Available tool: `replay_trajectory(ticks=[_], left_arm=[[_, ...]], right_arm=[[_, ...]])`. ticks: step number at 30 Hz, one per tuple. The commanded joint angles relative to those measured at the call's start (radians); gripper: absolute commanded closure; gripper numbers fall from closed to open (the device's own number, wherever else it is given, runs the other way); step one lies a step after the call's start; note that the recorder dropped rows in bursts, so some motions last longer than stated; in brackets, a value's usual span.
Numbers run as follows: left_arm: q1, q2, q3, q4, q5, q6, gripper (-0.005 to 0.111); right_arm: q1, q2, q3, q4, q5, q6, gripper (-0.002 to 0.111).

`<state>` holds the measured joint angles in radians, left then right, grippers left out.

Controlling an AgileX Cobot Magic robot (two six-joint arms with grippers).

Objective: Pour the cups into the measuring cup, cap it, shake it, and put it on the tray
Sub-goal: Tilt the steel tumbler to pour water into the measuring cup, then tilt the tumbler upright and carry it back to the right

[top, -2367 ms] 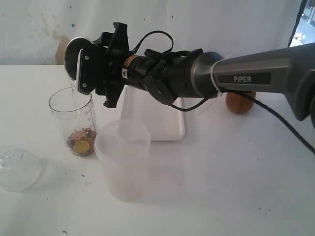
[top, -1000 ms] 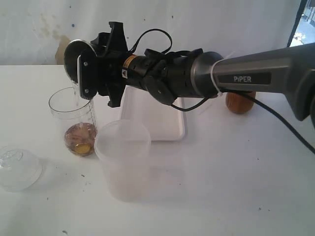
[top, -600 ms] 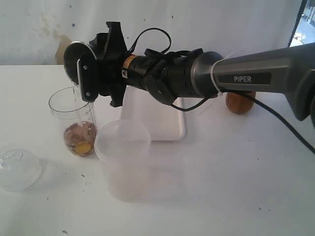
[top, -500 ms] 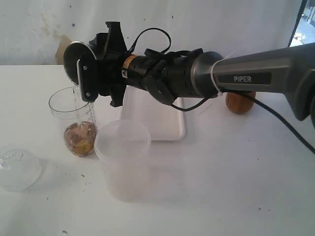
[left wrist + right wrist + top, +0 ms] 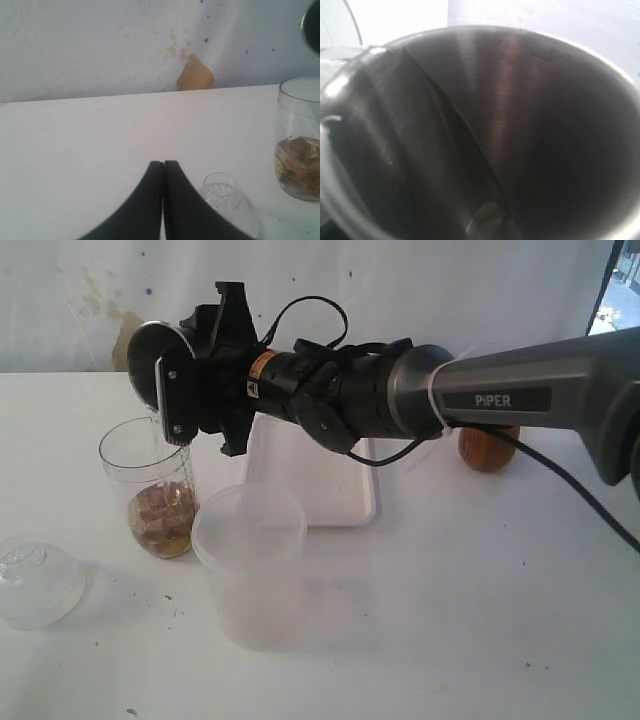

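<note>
My right gripper [image 5: 172, 385] reaches across to the left and is shut on the steel tumbler [image 5: 148, 358], which is tipped on its side with its mouth above the measuring cup [image 5: 150, 490]. The measuring cup stands upright with brown bits and liquid in its bottom. In the right wrist view the tumbler's inside [image 5: 520, 120] fills the picture and hides the fingers. The clear dome cap [image 5: 38, 580] lies at the front left. My left gripper [image 5: 163, 166] is shut on nothing, well above the table and short of the cap [image 5: 226, 197]. The brown cup [image 5: 488, 448] stands at the right. The white tray [image 5: 330, 490] lies under the arm.
A wide frosted tub [image 5: 250, 565] stands in front of the tray, close to the right of the measuring cup. The right arm [image 5: 500, 390] spans the scene above the tray. A white wall with a tan stain [image 5: 195, 75] closes the back.
The tumbler has tipped a little further over the measuring cup. A thin stream ran into it, and the brownish contents have risen and stirred. The left gripper's place is unchanged.
</note>
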<state>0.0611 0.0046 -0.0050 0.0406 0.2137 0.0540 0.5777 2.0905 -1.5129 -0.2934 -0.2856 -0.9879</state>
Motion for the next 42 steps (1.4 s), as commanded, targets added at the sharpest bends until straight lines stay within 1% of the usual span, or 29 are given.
replay_trajectory(ticks=[1,2,5,8,12,14,17,24,30,35,40,42], left_arm=[[-0.004,-0.005,0.005,-0.007,-0.011,-0.001,0.106],[-0.004,-0.005,0.005,-0.007,-0.011,-0.001,0.106],[-0.004,-0.005,0.005,-0.007,-0.011,-0.001,0.106],[-0.004,-0.005,0.005,-0.007,-0.011,-0.001,0.106],[-0.004,-0.005,0.005,-0.007,-0.011,-0.001,0.106],[-0.004,-0.005,0.005,-0.007,-0.011,-0.001,0.106],[-0.004,-0.005,0.005,-0.007,-0.011,-0.001,0.106],[-0.004,-0.005,0.005,-0.007,-0.011,-0.001,0.106],[-0.004,-0.005,0.005,-0.005,-0.011,-0.001,0.106],[-0.004,-0.005,0.005,-0.005,-0.011,-0.001,0.106],[-0.004,-0.005,0.005,-0.005,-0.011,-0.001,0.106],[-0.004,-0.005,0.005,-0.005,-0.011,-0.001,0.106]], right_arm=[[-0.001,-0.025,-0.008,0.008,-0.045,0.148,0.108],[-0.001,-0.025,-0.008,0.012,-0.045,0.199,0.108],[-0.001,-0.027,-0.008,0.012,-0.027,0.476,0.108],[-0.002,-0.027,-0.008,0.012,-0.027,0.610,0.108],[-0.055,-0.041,-0.008,0.012,-0.060,0.967,0.108],[-0.095,-0.054,-0.008,0.012,-0.052,1.073,0.108],[-0.120,-0.082,0.001,0.012,-0.049,1.082,0.108],[-0.175,-0.165,0.083,0.012,-0.049,1.124,0.108],[-0.259,-0.216,0.190,0.033,-0.083,1.131,0.108],[-0.310,-0.222,0.282,0.033,-0.154,1.146,0.108],[-0.363,-0.222,0.403,0.033,-0.340,1.197,0.108],[-0.383,-0.222,0.437,0.033,-0.362,1.197,0.108]])
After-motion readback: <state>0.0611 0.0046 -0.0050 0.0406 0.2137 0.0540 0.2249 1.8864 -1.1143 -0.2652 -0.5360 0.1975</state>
